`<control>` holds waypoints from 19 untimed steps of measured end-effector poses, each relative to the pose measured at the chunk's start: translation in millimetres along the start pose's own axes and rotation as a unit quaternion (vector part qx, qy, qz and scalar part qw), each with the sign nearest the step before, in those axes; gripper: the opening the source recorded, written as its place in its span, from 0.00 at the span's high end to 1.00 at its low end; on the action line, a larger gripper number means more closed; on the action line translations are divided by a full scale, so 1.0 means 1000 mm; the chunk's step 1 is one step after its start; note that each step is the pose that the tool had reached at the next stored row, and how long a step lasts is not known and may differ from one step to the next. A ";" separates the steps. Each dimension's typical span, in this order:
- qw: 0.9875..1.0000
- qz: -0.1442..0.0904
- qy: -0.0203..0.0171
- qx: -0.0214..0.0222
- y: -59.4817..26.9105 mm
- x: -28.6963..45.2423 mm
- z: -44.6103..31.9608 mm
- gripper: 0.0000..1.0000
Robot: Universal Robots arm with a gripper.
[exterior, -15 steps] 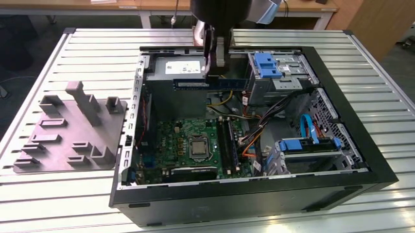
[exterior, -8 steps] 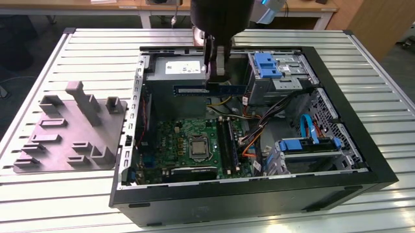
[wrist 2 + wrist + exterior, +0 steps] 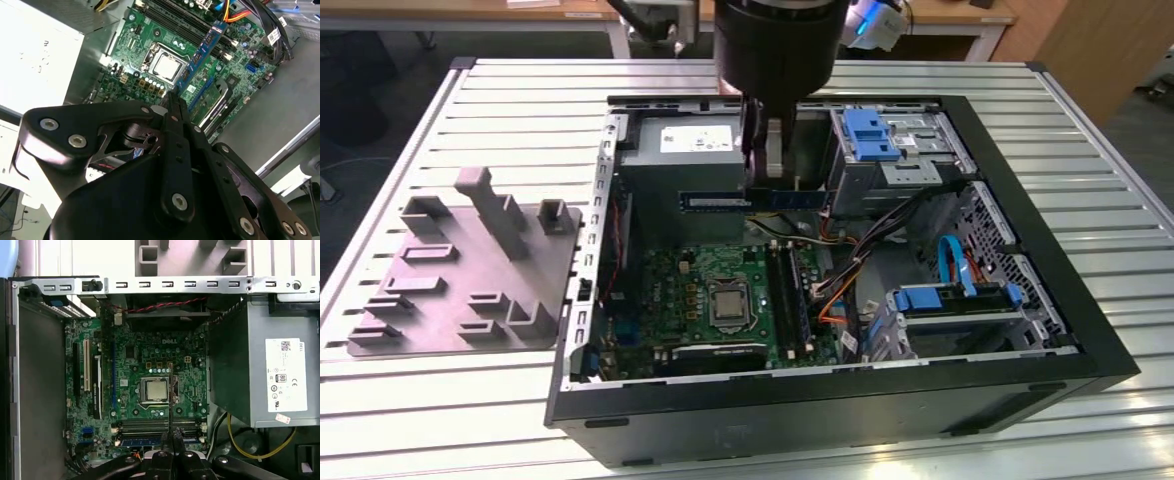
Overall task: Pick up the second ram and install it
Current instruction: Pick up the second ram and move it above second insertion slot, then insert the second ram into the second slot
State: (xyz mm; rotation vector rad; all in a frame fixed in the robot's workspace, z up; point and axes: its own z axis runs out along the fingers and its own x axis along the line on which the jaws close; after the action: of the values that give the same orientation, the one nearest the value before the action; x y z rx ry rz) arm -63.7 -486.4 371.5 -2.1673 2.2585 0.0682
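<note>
Exterior view: hand pinches flat blue ram.

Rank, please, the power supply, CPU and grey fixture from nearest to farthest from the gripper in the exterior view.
From the gripper holding the ram:
1. Power supply, beside it, toward the exterior view's left.
2. CPU, on the board beneath.
3. Grey fixture, outside the case, farther left.

Even, diffuse light from above leaves the slatted table pale, with soft shadows. The open computer case is dimmer inside. In the second wrist view the power supply glares washed-out white, the processor lid gleams, and the black gripper shows only faint sheen.
</note>
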 end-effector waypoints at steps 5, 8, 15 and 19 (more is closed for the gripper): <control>1.000 0.000 0.000 0.000 -0.0051 0.0009 0.0077 0.89; 1.000 0.000 0.000 -0.001 -0.0093 0.0009 0.0110 0.89; 1.000 0.000 0.000 -0.001 -0.0108 0.0012 0.0197 0.89; 1.000 0.000 0.000 -0.001 -0.0108 0.0012 0.0199 0.89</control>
State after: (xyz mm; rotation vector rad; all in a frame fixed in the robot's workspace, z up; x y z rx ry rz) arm -53.4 -487.2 351.3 -2.1686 2.2600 0.0713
